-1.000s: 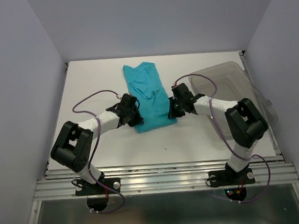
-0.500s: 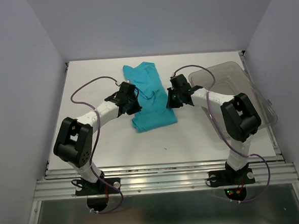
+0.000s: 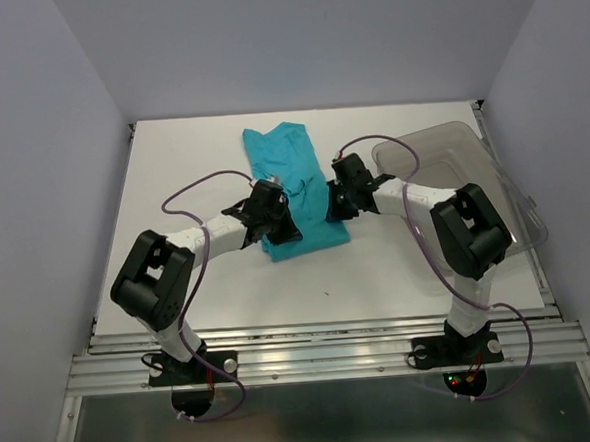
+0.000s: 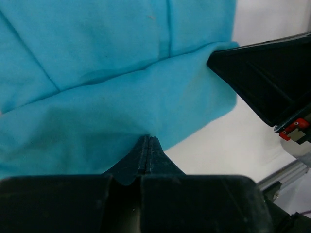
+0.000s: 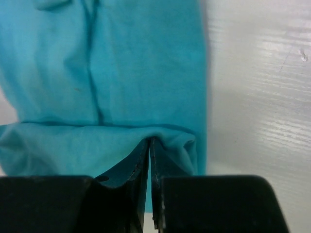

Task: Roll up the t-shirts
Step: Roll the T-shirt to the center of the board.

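Note:
The teal t-shirt lies as a long narrow strip on the white table, its near end doubled over. My left gripper sits near the middle of the strip's near end. In the left wrist view its jaws are pressed together at the rim of the doubled layer of t-shirt. My right gripper is at the near right edge. In the right wrist view its jaws pinch a bunched fold of t-shirt. The right gripper's black body shows in the left wrist view.
A clear grey-tinted plastic bin stands at the back right, just beyond the right arm. White table lies bare to the left of the shirt. Grey walls close in the sides and back.
The left gripper has shifted slightly right, to near the middle of the shirt's near end. The right gripper has shifted a little further away along the right edge.

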